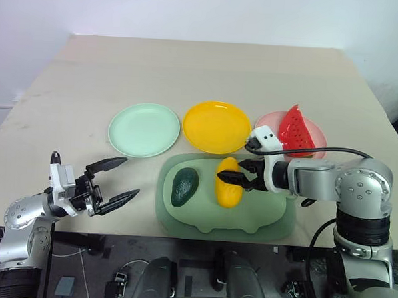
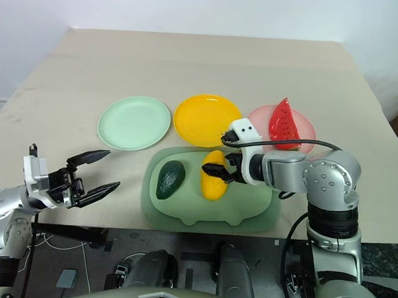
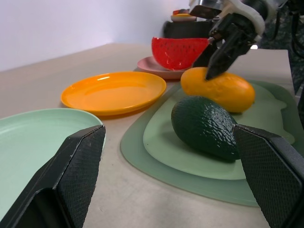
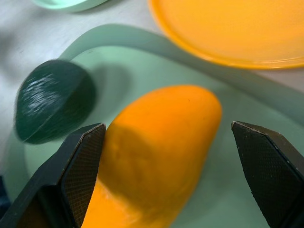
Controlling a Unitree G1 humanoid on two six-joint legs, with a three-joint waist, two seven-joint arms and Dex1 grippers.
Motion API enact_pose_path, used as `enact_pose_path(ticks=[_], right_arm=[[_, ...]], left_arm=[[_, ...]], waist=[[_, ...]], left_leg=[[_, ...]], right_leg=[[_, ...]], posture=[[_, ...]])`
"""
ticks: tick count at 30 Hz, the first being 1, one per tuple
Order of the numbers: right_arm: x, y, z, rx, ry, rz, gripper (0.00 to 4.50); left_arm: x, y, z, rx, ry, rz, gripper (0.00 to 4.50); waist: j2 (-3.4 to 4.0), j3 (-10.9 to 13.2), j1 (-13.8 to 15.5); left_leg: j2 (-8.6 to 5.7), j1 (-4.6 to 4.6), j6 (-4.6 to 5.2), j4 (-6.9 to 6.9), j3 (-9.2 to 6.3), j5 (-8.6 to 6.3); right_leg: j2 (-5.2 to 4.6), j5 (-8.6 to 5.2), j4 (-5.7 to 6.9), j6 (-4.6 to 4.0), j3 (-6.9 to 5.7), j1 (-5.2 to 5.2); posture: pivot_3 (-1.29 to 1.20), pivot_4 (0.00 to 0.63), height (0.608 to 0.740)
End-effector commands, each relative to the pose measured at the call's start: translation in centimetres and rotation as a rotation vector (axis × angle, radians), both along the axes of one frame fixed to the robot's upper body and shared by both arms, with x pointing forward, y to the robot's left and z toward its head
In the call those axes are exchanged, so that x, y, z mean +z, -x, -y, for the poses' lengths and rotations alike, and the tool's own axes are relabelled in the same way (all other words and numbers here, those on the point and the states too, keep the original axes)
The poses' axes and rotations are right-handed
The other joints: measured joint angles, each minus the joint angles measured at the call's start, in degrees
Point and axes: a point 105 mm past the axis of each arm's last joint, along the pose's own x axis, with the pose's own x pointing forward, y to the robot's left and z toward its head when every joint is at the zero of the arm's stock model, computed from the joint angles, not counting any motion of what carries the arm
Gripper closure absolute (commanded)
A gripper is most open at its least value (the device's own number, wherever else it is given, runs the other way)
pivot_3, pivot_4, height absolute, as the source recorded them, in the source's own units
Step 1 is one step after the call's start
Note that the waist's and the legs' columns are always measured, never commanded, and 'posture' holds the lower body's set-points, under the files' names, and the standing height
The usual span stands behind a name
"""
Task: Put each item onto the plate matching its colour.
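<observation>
Red watermelon sits on your pink plate; right gripper wide over the mango, left gripper wide and empty, avocado waiting.

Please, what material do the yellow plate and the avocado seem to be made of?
The yellow plate looks like glossy moulded plastic: soft highlights run along its smooth rim. The avocado seems plastic or rubber with a finely pebbled, half-matt skin; which of the two cannot be told.

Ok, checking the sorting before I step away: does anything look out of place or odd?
Nothing looks spilled or damaged. The watermelon wedge sits on the pink plate. The mango and avocado lie on the green mat, not yet on their plates; the open right gripper is over the mango.
</observation>
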Motion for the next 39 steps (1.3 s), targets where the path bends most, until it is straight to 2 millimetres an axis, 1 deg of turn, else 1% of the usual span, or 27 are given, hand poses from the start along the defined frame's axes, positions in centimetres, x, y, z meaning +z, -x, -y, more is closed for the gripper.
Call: enact_pose_path(ticks=[1,10,12,14,15,16,19,21,23,26,27,29,32,35,39], right_arm=[[-0.9,0.4,-0.6,0.001,0.019,-0.024,0.04],[-1.4,0.1,-1.5,-0.003,0.05,-0.026,0.04],[-1.4,0.0,-1.5,0.001,0.071,-0.021,0.42],[-1.4,0.1,-1.5,0.007,0.079,-0.02,0.95],[-1.1,0.0,-1.6,0.014,0.07,-0.015,1.16],[-0.7,-0.2,-1.7,0.019,0.059,-0.008,1.21],[1.6,-1.0,-1.9,0.047,0.017,0.032,1.21],[3.6,-2.6,-2.1,0.006,-0.045,0.09,1.21],[4.8,-4.2,-2.1,-0.028,-0.071,0.128,1.21],[6.0,-6.9,-2.5,-0.087,-0.103,0.182,1.21],[6.1,-7.8,-2.6,-0.104,-0.103,0.197,1.21],[5.8,-9.5,-2.9,-0.133,-0.086,0.218,1.21],[4.9,-11.6,-3.4,-0.155,-0.046,0.248,1.21],[4.2,-12.9,-4.1,-0.151,-0.037,0.261,1.21],[3.3,-14.0,-4.3,-0.148,-0.025,0.272,1.21]], left_arm=[[0.9,0.1,0.3,0.001,-0.011,0.045,0.0],[0.9,-0.1,0.5,-0.002,-0.009,0.048,0.0],[1.0,-0.1,0.5,-0.002,-0.009,0.05,0.0],[1.1,-0.2,0.5,-0.002,-0.009,0.051,0.0],[1.1,-0.2,0.6,-0.002,-0.01,0.052,0.0],[1.1,-0.2,0.6,-0.001,-0.01,0.053,0.0],[1.2,-0.3,0.6,0.0,-0.01,0.054,0.0],[1.3,-0.4,0.6,0.001,-0.009,0.056,0.0],[1.3,-0.6,0.6,0.0,-0.007,0.058,0.0],[1.4,-0.7,0.8,-0.003,-0.005,0.061,0.0],[1.4,-0.8,0.9,-0.004,-0.005,0.062,0.0],[1.4,-0.8,0.9,-0.006,-0.005,0.065,0.0],[1.7,-0.9,1.0,-0.001,-0.007,0.081,0.0],[1.8,-0.7,0.8,0.006,-0.01,0.079,0.0],[1.8,-0.5,0.6,0.014,-0.015,0.077,0.0]], waist=[[0.0,0.0,0.0],[0.0,0.0,0.1],[0.0,0.0,0.1],[0.0,0.0,0.0],[0.0,0.0,0.0],[0.0,0.0,0.0],[0.03,0.0,-0.1],[0.04,0.0,-0.3],[0.04,0.0,-0.6],[0.04,0.0,-1.1],[0.04,0.0,-1.1],[0.04,0.0,-1.4],[0.05,0.0,-1.4],[0.06,0.0,-1.4],[0.07,0.0,-1.3]], left_leg=[[0.0,0.0,0.0,0.0,0.01,0.0],[0.01,-0.01,0.01,0.0,-0.01,-0.01],[0.01,-0.01,0.02,0.0,0.0,-0.01],[0.01,-0.01,0.02,0.0,-0.01,-0.01],[0.01,-0.01,0.02,0.0,-0.01,-0.01],[0.01,0.0,0.02,0.0,-0.01,-0.01],[0.01,-0.03,0.02,0.0,0.0,-0.01],[0.02,-0.07,0.02,0.0,0.01,-0.01],[0.02,-0.09,0.02,-0.01,-0.01,-0.01],[0.0,-0.1,0.02,-0.02,-0.01,-0.01],[-0.01,-0.1,0.03,-0.03,0.0,-0.01],[-0.03,-0.09,0.04,-0.05,0.02,-0.02],[-0.02,-0.1,0.04,-0.07,0.02,-0.02],[-0.02,-0.15,0.04,-0.07,0.02,-0.01],[0.0,-0.39,0.03,-0.05,0.02,-0.01]], right_leg=[[-0.01,0.0,0.0,0.0,0.01,0.0],[-0.01,0.0,-0.01,0.0,0.0,0.0],[-0.01,0.0,-0.02,0.01,0.0,0.0],[-0.01,0.0,-0.02,0.01,0.0,0.0],[-0.01,0.0,-0.02,0.0,0.0,0.0],[-0.01,0.0,-0.02,0.01,0.0,0.0],[-0.01,0.0,-0.02,0.01,0.0,-0.02],[0.0,0.0,-0.01,0.0,0.0,-0.08],[0.05,0.0,-0.01,0.0,-0.01,-0.08],[0.05,0.0,-0.02,0.0,-0.02,-0.07],[0.04,0.0,-0.02,0.01,-0.02,-0.08],[0.05,0.0,-0.02,0.01,-0.02,-0.09],[0.07,0.0,0.01,0.0,-0.03,-0.11],[0.06,0.01,0.03,0.0,-0.03,-0.14],[0.01,0.02,0.06,0.02,-0.04,-0.32]], posture=[[0.0,0.15,0.733],[0.0,0.15,0.733],[0.0,0.15,0.733],[0.0,0.15,0.733],[0.0,0.15,0.733],[0.0,0.15,0.733],[0.0,0.15,0.733],[0.0,0.15,0.733],[0.0,0.15,0.733],[0.0,0.15,0.733],[0.0,0.15,0.733],[0.0,0.15,0.733],[0.0,0.15,0.733],[0.0,0.15,0.733],[0.0,0.15,0.733]])
